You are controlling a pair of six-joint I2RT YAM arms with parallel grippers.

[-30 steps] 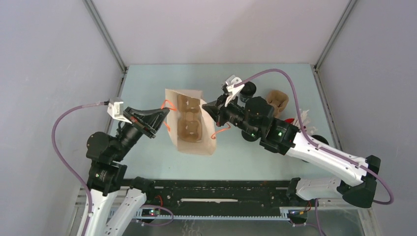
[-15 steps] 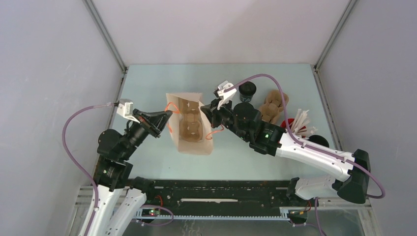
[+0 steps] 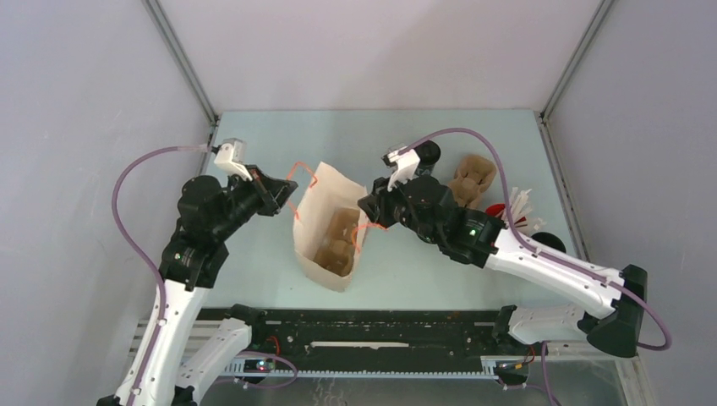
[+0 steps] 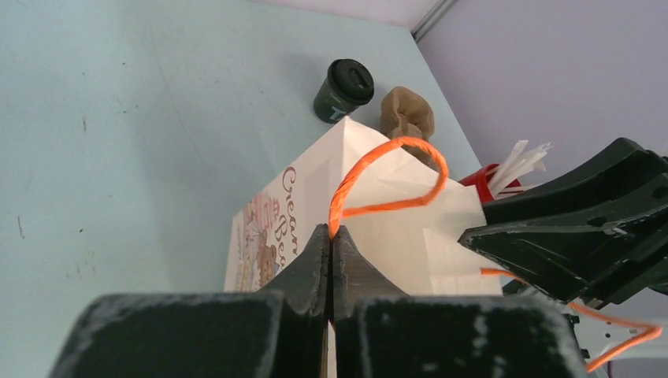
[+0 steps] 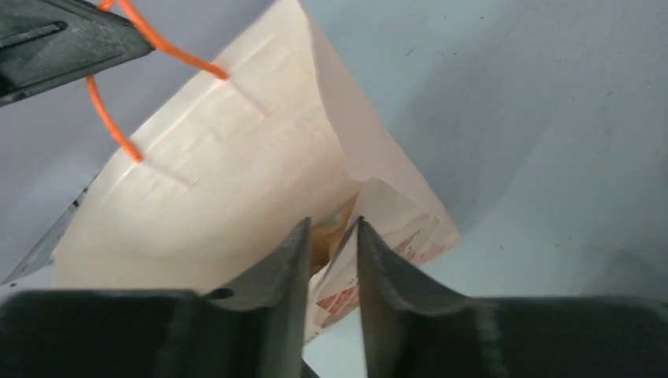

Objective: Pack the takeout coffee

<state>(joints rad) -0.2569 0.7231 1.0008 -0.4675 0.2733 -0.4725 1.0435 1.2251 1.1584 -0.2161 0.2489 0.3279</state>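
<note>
Black from lid to base, the takeout coffee (image 3: pixel 428 153) stands upright on the pale bench (image 3: pixel 279 135) at the far side, right of centre and outside the paper bag (image 3: pixel 334 182), partly screened in the overhead view by the right arm's wrist. At mid-bench the white, printed bag stands open between the two arms, a brown pulp tray (image 3: pixel 336 238) lying inside it. Reaching in from the left, the left hand (image 4: pixel 331 232) has its jaws pressed together on the bag's orange handle (image 4: pixel 394 142), pinching the cord at the loop's outer end, away from the rim. From the right, the right hand (image 5: pixel 332 224) sits at the bag's opposite rim with its jaws only a narrow gap apart; an edge of the paper shows in that gap, though whether either finger touches it cannot be told. Just right of the coffee rests a loose pulp carrier (image 3: pixel 473 178), and nearer, at the right edge, a red cup (image 4: pixel 490 177) holding white sticks
</note>
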